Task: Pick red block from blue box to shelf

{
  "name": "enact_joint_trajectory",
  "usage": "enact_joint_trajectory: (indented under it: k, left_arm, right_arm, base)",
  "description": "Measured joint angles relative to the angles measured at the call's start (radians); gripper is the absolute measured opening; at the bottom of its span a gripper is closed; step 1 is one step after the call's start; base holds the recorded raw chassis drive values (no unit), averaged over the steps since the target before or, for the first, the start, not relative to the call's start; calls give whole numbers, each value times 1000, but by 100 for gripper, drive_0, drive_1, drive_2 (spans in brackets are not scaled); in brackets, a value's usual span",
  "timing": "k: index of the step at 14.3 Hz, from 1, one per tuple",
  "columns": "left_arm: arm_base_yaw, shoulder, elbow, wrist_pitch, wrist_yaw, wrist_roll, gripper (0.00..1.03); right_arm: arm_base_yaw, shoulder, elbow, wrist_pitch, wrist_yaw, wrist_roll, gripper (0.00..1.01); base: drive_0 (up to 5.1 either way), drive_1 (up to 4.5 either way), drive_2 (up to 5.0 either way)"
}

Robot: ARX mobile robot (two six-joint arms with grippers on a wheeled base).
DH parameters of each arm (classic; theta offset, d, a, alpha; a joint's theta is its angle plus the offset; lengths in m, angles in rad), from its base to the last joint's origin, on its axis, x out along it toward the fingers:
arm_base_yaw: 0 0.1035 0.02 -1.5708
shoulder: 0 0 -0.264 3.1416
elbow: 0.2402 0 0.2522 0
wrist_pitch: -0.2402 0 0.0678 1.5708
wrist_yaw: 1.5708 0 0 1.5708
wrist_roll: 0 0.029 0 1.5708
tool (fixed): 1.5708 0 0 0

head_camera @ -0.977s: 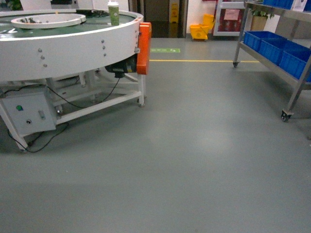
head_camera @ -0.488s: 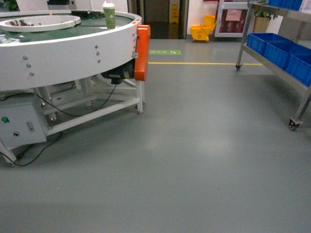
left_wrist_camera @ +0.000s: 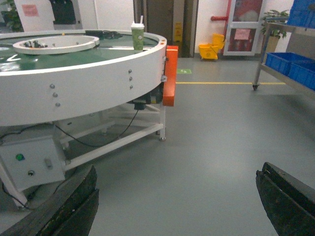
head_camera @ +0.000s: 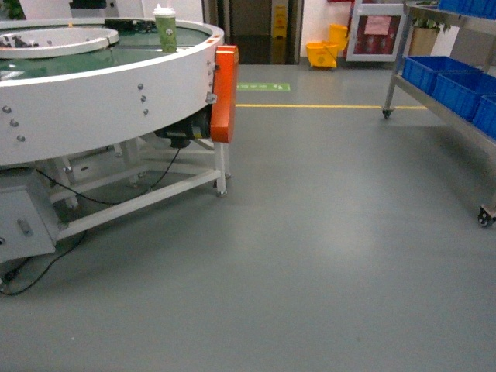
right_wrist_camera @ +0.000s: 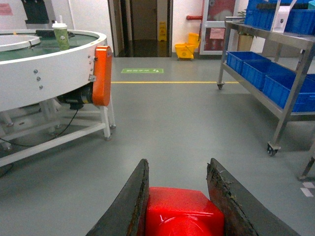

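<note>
Gripping red block (right_wrist_camera: 183,212), right pincer (right_wrist_camera: 179,206) apparently closed.

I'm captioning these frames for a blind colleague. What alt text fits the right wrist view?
The right gripper has its jaws shut on the red block, low in the picture. Beyond lies grey floor, a round white conveyor table at left and the shelf with dark blue crates at right.

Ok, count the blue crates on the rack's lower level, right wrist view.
3 blue crates: far, middle, nearest; more may sit past the frame edge.
</note>
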State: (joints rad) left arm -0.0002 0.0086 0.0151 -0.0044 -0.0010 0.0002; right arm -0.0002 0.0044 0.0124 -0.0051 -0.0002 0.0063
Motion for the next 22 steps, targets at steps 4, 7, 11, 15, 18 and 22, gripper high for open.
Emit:
enact_joint_trajectory:
  k: [4,7,11,15,18,22]
  left_arm:
    - [0,0,0,-2,0,0,98]
    - [0,0,0,2,1,0,98]
    - [0,0,0,2,-2,0,98]
    - [0,0,0,4,1,0,98]
    - [0,0,0,1,0,0,98]
    - [0,0,0,-1,0,0,98]
  right_arm:
    - [0,0,0,2,0,0,29]
    - [0,0,0,2,0,0,29]
    - [0,0,0,5,0,0,29]
    - [0,0,0,1,0,0,29]
    - [0,0,0,-1,0,0,29]
    - [0,0,0,0,0,0,29]
  base:
    - [7,422,-408]
    - [7,422,-408]
    - [7,422,-408]
    - [7,422,-408]
    - [7,422,-408]
    - [0,0,0]
